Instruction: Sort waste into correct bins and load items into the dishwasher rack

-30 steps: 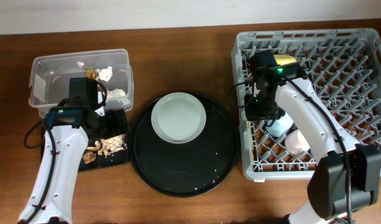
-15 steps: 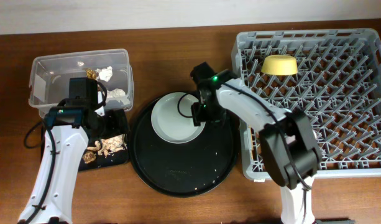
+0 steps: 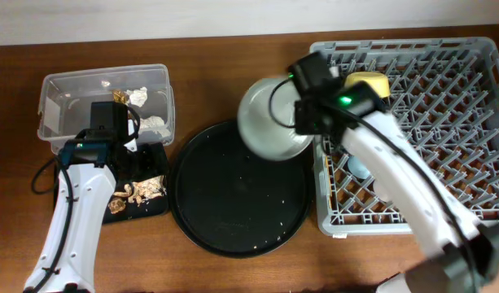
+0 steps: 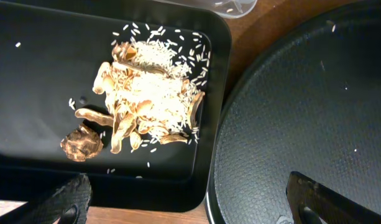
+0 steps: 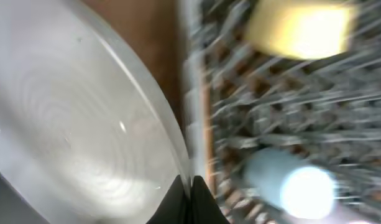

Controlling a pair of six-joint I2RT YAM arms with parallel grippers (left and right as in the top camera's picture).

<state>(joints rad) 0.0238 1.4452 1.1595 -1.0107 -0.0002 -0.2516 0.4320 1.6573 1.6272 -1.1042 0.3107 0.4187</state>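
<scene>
Clamped on the plate (image 3: 265, 124) near the counter's far edge, my right pincer (image 5: 190, 194) may knock it against the dishwasher rack (image 3: 323, 199).

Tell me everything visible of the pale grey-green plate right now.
The plate is round, pale grey-green and glossy like glazed ceramic, with faint concentric rings and a raised rim. It looks empty. The right hand pinches its rim on the rack side. It seems raised over the round black tray's upper right edge, beside the dishwasher rack.
</scene>
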